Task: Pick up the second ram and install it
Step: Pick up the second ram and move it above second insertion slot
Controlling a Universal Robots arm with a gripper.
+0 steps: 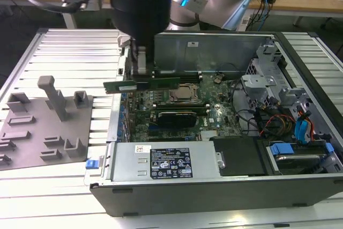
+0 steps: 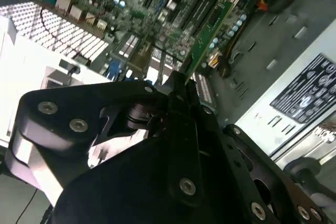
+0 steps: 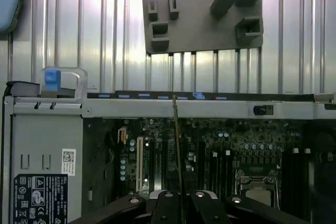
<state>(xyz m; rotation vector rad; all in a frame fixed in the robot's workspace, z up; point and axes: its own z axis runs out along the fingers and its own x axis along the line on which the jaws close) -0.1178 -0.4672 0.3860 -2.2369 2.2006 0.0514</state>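
1. The second ram point(image 1: 161, 85), a thin green circuit-board stick, hangs level in the end effector point(image 1: 138, 73) over the open computer case point(image 1: 225, 191) on the slatted metal desk point(image 1: 69, 46).
2. In the exterior view the stick runs lengthwise across the motherboard point(image 1: 214, 116), on the far side of the processor socket point(image 1: 185, 96). Its end toward the exterior view's left reaches out past the case's side wall.
3. The end effector grips the stick near its middle, so about equal lengths extend toward the exterior view's left and right.
4. The second wrist view shows the end effector point(image 2: 177, 85) with its jaws drawn narrow, clamped on the two flat faces of the stick point(image 2: 209, 34), which juts out over the board.
5. In the first wrist view the stick point(image 3: 176, 140) appears edge-on as a thin line rising from the end effector point(image 3: 181, 200) toward the case wall.
6. Whether the stick's lower edge touches a slot cannot be told.
7. A gray fixture tray point(image 1: 32, 138) lies on the desk beside the case, well apart from the stick.
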